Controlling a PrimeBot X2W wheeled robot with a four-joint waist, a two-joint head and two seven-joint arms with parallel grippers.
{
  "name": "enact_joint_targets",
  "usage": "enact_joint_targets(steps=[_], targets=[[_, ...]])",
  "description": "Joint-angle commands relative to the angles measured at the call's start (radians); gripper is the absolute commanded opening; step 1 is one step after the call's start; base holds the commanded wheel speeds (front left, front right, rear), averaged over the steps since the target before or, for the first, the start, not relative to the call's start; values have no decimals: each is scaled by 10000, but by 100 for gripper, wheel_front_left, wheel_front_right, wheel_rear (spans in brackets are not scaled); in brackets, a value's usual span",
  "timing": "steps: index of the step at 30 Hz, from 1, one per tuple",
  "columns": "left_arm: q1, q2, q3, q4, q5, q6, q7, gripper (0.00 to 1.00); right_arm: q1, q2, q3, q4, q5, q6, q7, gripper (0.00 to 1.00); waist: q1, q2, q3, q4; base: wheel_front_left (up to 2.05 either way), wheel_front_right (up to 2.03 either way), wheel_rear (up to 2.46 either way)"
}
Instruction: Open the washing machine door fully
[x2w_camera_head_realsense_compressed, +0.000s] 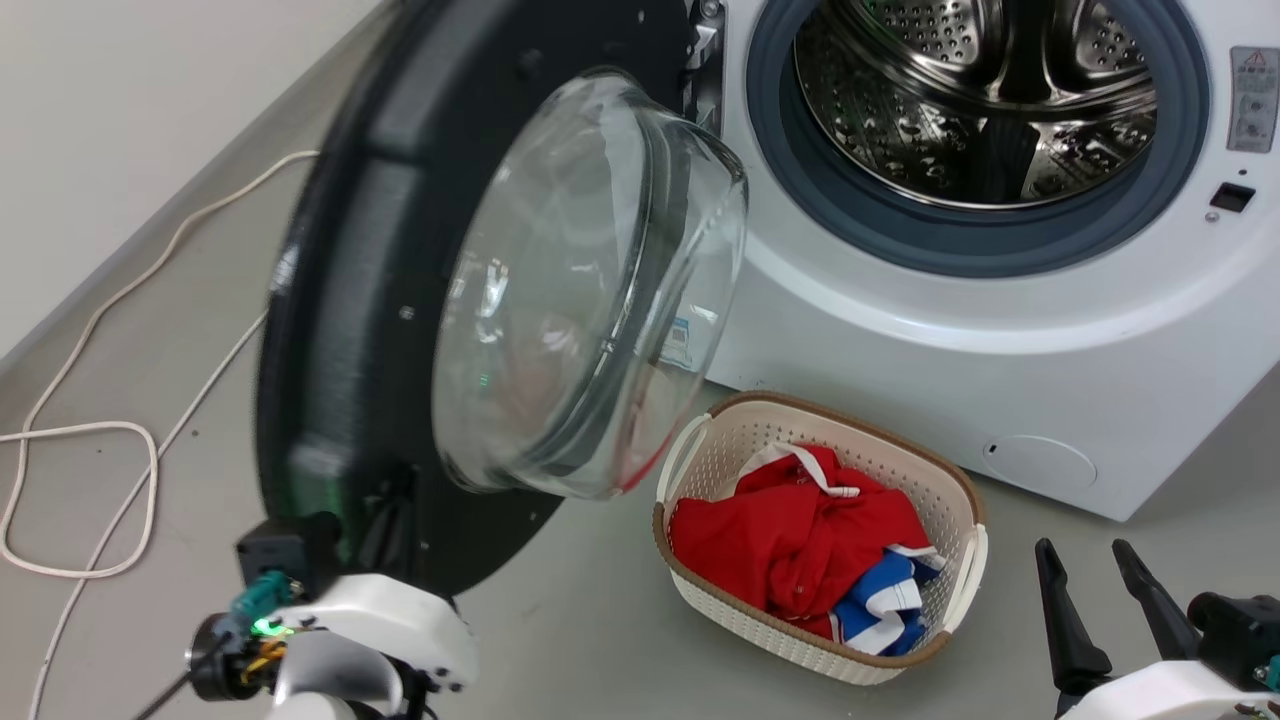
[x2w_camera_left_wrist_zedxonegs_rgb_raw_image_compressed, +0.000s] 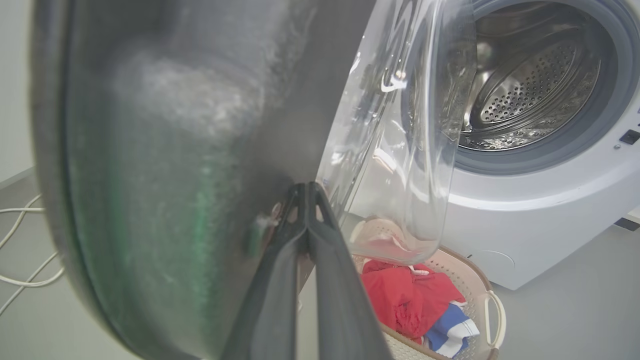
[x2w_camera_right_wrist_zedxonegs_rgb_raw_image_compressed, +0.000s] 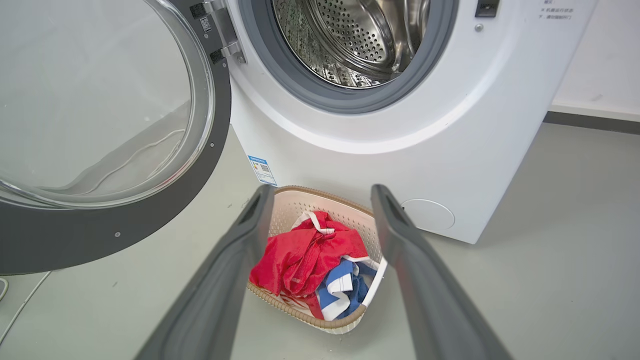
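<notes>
The washing machine (x2w_camera_head_realsense_compressed: 1000, 350) stands at the right, its steel drum (x2w_camera_head_realsense_compressed: 980, 90) exposed inside the grey ring. The washing machine door (x2w_camera_head_realsense_compressed: 340, 300), a black disc with a clear glass bowl (x2w_camera_head_realsense_compressed: 590, 290), hangs swung out to the left on its hinge (x2w_camera_right_wrist_zedxonegs_rgb_raw_image_compressed: 220, 30). In the left wrist view my left gripper (x2w_camera_left_wrist_zedxonegs_rgb_raw_image_compressed: 306, 187) is shut, fingertips together against the door's inner face (x2w_camera_left_wrist_zedxonegs_rgb_raw_image_compressed: 175, 150) beside the glass. My right gripper (x2w_camera_head_realsense_compressed: 1100, 570) is open at the lower right, away from the door, with nothing between its fingers (x2w_camera_right_wrist_zedxonegs_rgb_raw_image_compressed: 250, 225).
A cream basket (x2w_camera_head_realsense_compressed: 960, 500) holding red and blue-white clothes (x2w_camera_head_realsense_compressed: 800, 540) sits on the grey floor in front of the machine, below the door's glass. White cable (x2w_camera_head_realsense_compressed: 80, 430) loops on the floor at the left, near the wall. A small round flap (x2w_camera_head_realsense_compressed: 1040, 462) marks the machine's lower front.
</notes>
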Motion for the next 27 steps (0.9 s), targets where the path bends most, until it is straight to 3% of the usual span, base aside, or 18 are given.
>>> enact_joint_targets(steps=[1, 10, 27], targets=[[-240, 143, 256, 197, -108, -13, -108, 0, -163, -68, 19, -75, -7, 1, 39, 100, 0, 0, 194, -95, 0, 0, 0], [-1189, 783, 1387, 1591, -635, -369, -583, 0, -428, -430, -42, -267, 149, 1, 232, 100, 0, 0, 948, -490, 0, 0, 0], [-3007, 1798, 2356, 3698, -1208, -946, -564, 0, -751, -743, -201, -488, 331, 1, 361, 100, 0, 0, 1558, -668, 0, 0, 0]])
